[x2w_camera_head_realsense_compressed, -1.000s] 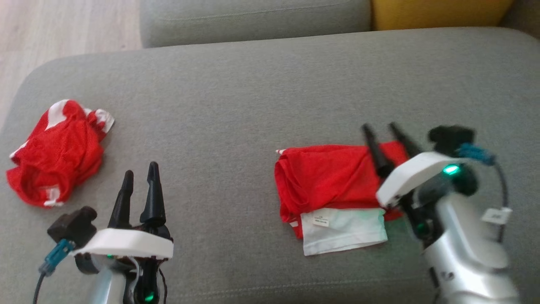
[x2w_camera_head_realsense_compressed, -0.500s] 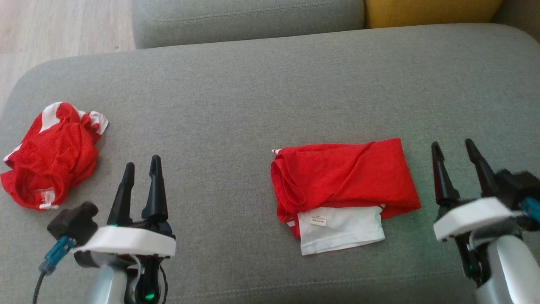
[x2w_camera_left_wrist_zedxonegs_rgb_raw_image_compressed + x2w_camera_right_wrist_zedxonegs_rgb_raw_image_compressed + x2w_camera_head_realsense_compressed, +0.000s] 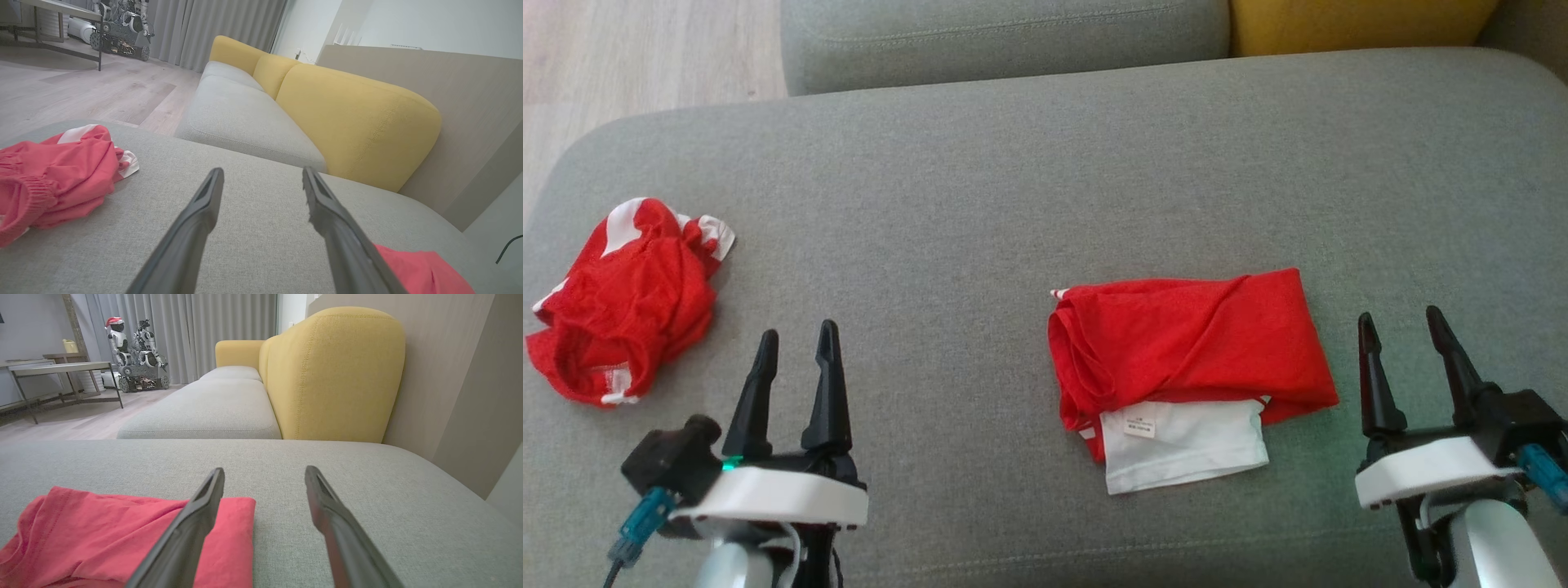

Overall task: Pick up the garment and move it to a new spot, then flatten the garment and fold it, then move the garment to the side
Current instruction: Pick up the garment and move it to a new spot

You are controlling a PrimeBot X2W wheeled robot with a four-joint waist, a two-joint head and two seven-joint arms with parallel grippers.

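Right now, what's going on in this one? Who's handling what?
Nothing is held. The folded red garment, a white labelled layer showing at its near edge, lies on the grey sofa seat. The right gripper sits open just right of it, not touching. The left gripper is open too, over bare cushion, with a crumpled red-and-white garment to its left. The fold looks done.
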